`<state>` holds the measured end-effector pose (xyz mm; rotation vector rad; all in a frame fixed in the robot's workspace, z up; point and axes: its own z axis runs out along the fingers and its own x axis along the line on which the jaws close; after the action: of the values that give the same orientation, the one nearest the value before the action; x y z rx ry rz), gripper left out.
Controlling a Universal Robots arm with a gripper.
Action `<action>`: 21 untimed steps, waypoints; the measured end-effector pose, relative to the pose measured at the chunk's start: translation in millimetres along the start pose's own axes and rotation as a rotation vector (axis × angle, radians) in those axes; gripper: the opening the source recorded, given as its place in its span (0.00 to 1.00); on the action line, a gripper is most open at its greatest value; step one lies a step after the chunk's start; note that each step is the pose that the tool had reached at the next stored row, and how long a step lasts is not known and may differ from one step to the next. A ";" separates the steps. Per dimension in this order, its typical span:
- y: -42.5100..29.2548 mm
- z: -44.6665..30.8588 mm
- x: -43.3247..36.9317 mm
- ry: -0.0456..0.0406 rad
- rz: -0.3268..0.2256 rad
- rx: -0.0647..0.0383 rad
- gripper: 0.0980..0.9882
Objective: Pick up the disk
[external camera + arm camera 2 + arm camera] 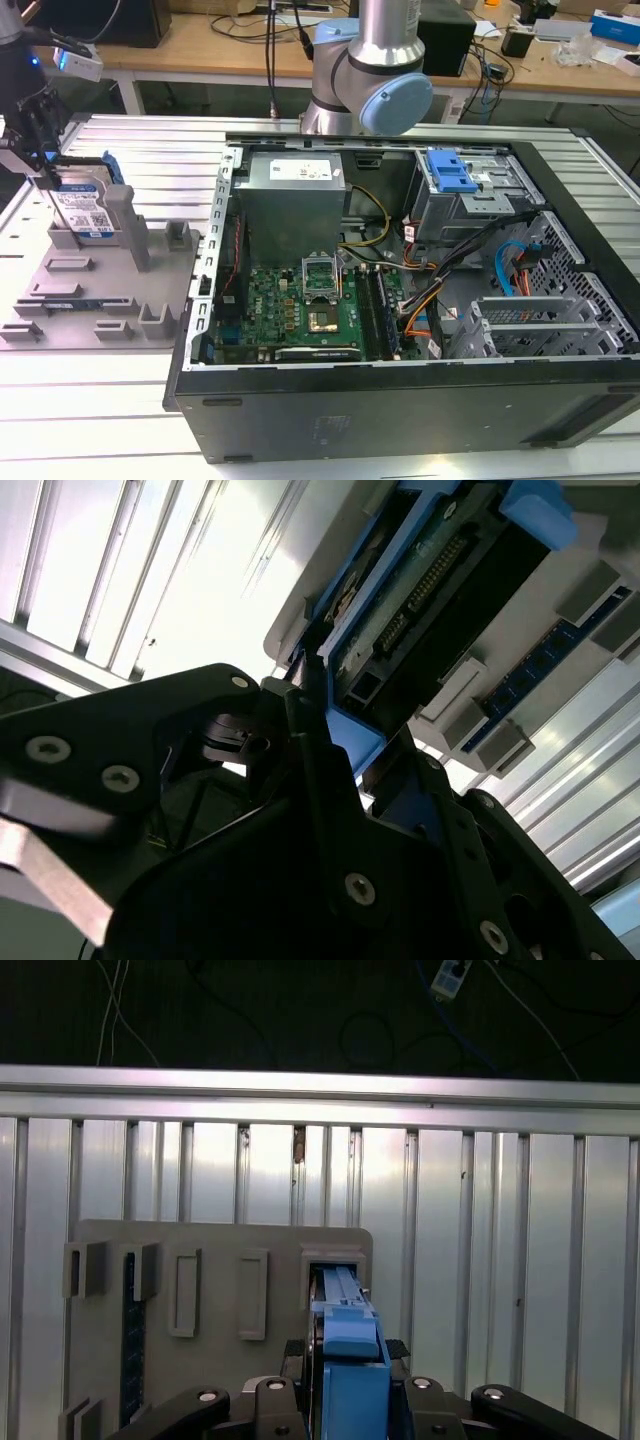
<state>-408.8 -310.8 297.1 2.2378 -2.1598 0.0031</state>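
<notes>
The disk, silver with a blue-and-white label and blue side rails, stands on edge in a slot at the back of the grey fixture tray, on the exterior view's left. My gripper comes down over its upper end. In the first wrist view the disk's blue rail runs edge-on between the two black fingers, which press against its sides. The second wrist view has the disk's connector edge held between the jaws of the gripper.
An open computer case with a motherboard, cables and a blue-fronted drive bay lies to the exterior view's right of the tray. The arm's base stands behind it. Grey posts and empty slots rise from the tray beside the disk.
</notes>
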 end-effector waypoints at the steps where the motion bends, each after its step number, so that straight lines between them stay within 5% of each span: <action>1: 0.0 0.0 0.0 -0.0001 0.000 0.000 0.33; 21: 0.8 -0.6 1.7 -0.0005 0.012 0.000 0.30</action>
<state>-409.6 -312.5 297.8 2.2253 -2.1736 0.0033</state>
